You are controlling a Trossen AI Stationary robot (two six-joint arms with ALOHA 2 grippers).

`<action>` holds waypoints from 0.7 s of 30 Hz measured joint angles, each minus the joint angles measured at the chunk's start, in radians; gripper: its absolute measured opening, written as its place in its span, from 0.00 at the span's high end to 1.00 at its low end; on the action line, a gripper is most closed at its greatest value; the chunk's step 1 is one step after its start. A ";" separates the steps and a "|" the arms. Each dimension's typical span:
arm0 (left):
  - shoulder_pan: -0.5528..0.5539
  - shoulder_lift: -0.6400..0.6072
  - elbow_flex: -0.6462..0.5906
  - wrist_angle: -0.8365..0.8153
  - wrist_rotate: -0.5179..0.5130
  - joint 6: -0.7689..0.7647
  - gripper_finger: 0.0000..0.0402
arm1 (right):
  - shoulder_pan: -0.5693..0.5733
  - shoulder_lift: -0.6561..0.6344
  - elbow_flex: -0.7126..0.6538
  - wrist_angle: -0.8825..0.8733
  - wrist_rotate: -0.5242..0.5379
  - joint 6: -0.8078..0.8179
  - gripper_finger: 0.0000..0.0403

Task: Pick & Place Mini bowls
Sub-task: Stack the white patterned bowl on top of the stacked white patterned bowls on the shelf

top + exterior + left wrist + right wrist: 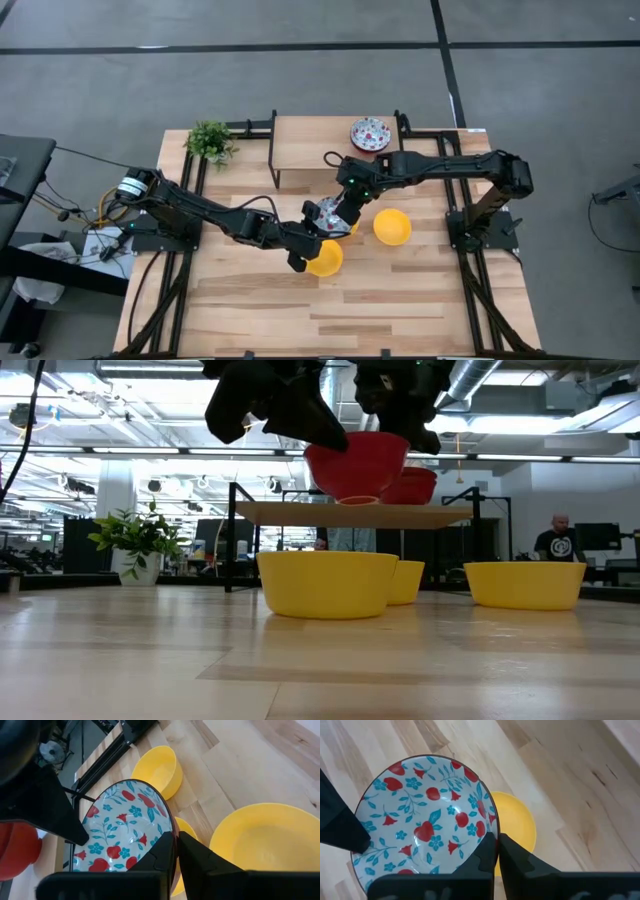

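Note:
A mini bowl [425, 825], white inside with red and blue flowers and red outside [355, 465], hangs in the air above the table's middle. My left gripper [177, 851] and my right gripper [497, 851] are both shut on its rim, at opposite sides. In the high view the left gripper [308, 240] reaches it from the near left and the right gripper [340, 212] from the far right. Three yellow mini bowls [325, 262] [392, 227] [516, 831] stand on the table below and beside it. Another floral bowl [370, 133] sits on the raised shelf. My left gripper pinches the floral bowl's rim [169, 827], one finger inside the bowl and one outside. The bowl is lifted clear of the table, mouth tilted toward the camera. My right gripper pinches the rim [489, 822] on the opposite side, one finger inside and one outside, slanting down from above.
A raised wooden shelf [310, 148] stands at the table's far middle, and a small green potted plant [210, 140] at the far left corner. Black frame rails run along both sides. Bare wood [330, 315] lies toward the near edge.

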 joint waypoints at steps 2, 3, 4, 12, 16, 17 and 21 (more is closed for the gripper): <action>0.000 0.000 0.000 -0.001 0.000 0.002 0.95 | 0.000 0.000 0.000 0.000 0.000 0.000 1.00; 0.000 0.000 0.000 -0.001 0.000 0.003 0.95 | 0.000 0.000 0.000 0.000 0.000 0.000 1.00; 0.000 0.000 0.000 -0.002 0.000 0.003 0.95 | 0.000 0.000 0.000 0.000 -0.001 -0.001 0.99; 0.000 0.000 0.000 -0.006 0.002 0.003 0.97 | 0.001 -0.001 0.000 0.001 -0.004 -0.011 0.98; 0.000 0.000 0.000 -0.007 0.001 0.003 0.97 | 0.001 -0.001 0.000 0.003 -0.004 -0.027 0.98; 0.000 0.000 0.000 -0.006 0.001 0.003 0.97 | 0.001 -0.001 0.000 0.003 -0.004 -0.031 0.97; 0.000 0.000 0.000 -0.007 0.001 0.003 0.97 | 0.001 -0.001 -0.001 0.002 -0.019 -0.044 0.94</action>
